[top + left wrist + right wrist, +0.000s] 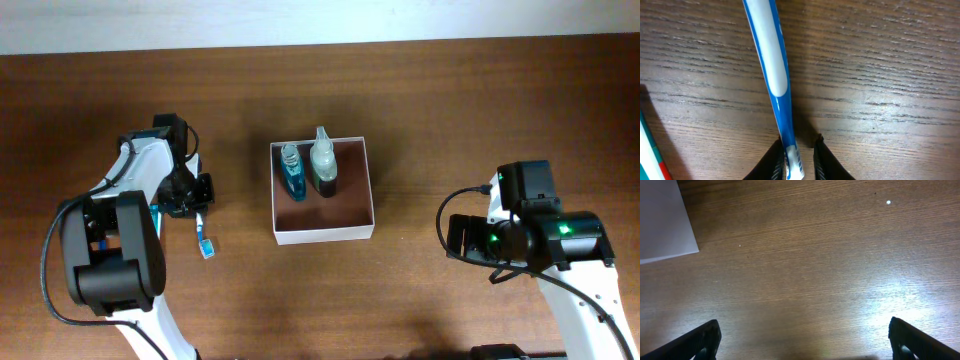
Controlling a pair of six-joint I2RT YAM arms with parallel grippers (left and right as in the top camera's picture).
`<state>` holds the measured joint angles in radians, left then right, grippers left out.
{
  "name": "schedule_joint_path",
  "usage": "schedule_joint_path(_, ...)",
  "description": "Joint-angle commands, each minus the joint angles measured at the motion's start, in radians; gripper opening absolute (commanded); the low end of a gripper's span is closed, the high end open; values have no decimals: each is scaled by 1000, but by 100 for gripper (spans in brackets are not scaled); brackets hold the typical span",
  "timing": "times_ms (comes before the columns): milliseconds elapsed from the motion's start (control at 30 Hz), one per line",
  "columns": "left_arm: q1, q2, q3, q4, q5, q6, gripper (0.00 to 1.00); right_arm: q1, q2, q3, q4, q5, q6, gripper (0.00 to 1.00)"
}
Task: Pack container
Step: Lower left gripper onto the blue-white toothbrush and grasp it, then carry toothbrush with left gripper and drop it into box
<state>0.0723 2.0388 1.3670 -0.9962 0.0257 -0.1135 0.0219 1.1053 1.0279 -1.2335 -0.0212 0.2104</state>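
While the left gripper (pixel 796 152) straddles a toothbrush (pixel 771 60), the container (pixel 322 232) lies well right; right gripper (pixel 802 339) wide.

The toothbrush (pixel 776 75) is blue and white. The container (pixel 322 228) has white walls (reddish-brown inside) on brown wood-grain table (pixel 430 110).

Left gripper (pixel 796 150) jaws nearly closed (right gripper (pixel 805 340) jaws spread wide).

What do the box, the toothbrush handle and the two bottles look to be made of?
Container: thin cardboard by its look, matte white walls, reddish-brown floor.
Toothbrush: probably smooth plastic, glossy blue and white, with soft highlights along the handle.
Blue bottle and pale bottle: likely clear plastic, since the contents show through; glass cannot be ruled out.
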Motion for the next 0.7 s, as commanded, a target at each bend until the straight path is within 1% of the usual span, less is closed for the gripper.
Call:
schedule_joint_path(0,-4,11,-13,19,-3,1,21,-4,2,-1,-6,-5,3,99)
schedule_joint_path(233,-4,11,-45,45,-3,2,21,-4,2,-1,-7,-5,3,99)
schedule_joint_path(367,-4,11,-45,39,-4,2,13,-4,2,-1,-7,-5,3,99)
schedule_joint_path(433,-4,11,-45,37,-5,2,5,-4,2,-1,-7,-5,3,99)
schedule_joint_path(500,-4,11,-45,37,-7,2,1,-4,2,-1,-7,-5,3,99)
schedule_joint_path(667,-4,10,-42,32,-7,2,0,-4,2,-1,-6,-5,3,99)
